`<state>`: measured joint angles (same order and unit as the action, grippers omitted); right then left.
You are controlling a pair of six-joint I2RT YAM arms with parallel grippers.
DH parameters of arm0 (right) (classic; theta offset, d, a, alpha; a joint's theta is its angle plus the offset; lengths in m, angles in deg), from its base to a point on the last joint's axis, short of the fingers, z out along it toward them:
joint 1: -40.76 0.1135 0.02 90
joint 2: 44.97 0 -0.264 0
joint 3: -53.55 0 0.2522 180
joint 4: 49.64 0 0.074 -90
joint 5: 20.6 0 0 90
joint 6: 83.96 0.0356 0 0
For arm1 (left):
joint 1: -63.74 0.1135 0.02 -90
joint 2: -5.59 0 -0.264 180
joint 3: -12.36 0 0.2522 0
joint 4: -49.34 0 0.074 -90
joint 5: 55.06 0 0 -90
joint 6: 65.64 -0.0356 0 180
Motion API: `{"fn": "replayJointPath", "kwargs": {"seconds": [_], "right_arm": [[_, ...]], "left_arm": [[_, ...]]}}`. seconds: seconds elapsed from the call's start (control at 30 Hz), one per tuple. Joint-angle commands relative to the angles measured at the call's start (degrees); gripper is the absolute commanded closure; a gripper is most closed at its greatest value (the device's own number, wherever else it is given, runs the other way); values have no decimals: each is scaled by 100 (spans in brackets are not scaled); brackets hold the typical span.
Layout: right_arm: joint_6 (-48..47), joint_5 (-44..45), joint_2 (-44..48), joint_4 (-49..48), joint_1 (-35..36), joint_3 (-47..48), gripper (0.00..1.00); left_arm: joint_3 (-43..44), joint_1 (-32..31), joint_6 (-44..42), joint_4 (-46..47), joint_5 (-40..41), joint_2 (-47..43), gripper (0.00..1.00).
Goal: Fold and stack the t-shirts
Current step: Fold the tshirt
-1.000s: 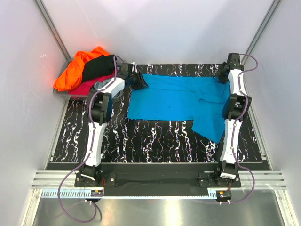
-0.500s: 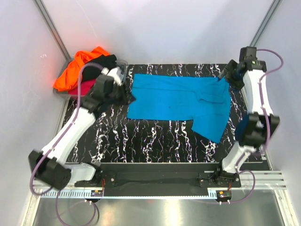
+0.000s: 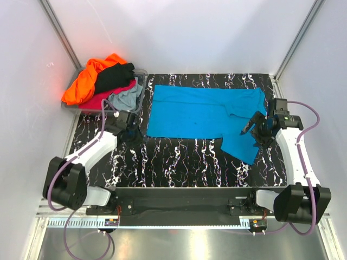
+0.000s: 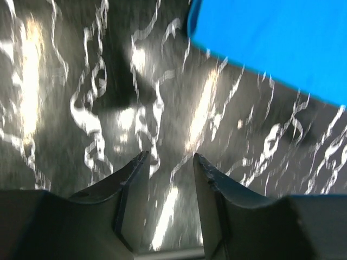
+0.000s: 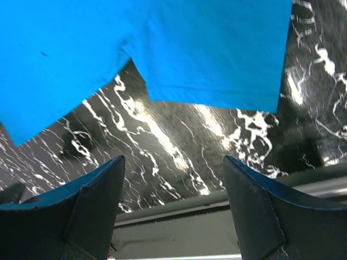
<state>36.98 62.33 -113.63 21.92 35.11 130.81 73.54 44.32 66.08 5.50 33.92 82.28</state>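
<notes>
Turquoise t-shirt: released, spread flat; folding awaited.
Left gripper: withdrawn to 7 o'clock, parted, empty.
Right gripper: 4 o'clock, parted, empty.

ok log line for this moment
left hand open, empty, over table | right hand open, empty, by turquoise t-shirt sleeve | shirt lying flat | other t-shirts heaped far left

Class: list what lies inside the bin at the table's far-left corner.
An orange shirt, black shirt, crimson shirt and grey shirt, heaped. The bin's floor and anything beneath them is covered.
</notes>
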Motion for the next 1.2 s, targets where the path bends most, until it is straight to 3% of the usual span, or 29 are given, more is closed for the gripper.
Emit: {"fn": "replayJointPath", "kwargs": {"seconds": [0.0, 0.27, 0.57, 0.8, 0.9, 0.93, 0.97, 1.07, 1.17], "right_arm": [[131, -58, 116, 73, -15, -49, 20], [334, 364, 257, 319, -216, 162, 20], [492, 294, 222, 311, -866, -487, 21], [571, 118, 20, -285, -1491, -1217, 25], [458, 258, -217, -672, -1500, -1306, 25], [396, 276, -392, -804, -1500, -1306, 25], [308, 337, -515, -1006, -1509, -1280, 24], [-35, 426, -1147, -1315, -1544, -1157, 23], [-123, 409, -1544, -1533, -1544, -1007, 27]], "left_arm": [[-13, 105, 21, 1134, 226, 407, 58], [285, 184, 363, 1795, 84, 1523, 50], [532, 395, 346, 2051, -3, 2052, 55], [426, 474, 311, 2165, -240, 2131, 69], [487, 509, 233, 2270, -433, 2272, 84], [514, 518, 171, 2279, -469, 2324, 95], [592, 518, 101, 2279, -513, 2351, 100], [637, 509, -75, 2253, -523, 2264, 100], [637, 518, -172, 2174, -522, 2105, 100]]}}
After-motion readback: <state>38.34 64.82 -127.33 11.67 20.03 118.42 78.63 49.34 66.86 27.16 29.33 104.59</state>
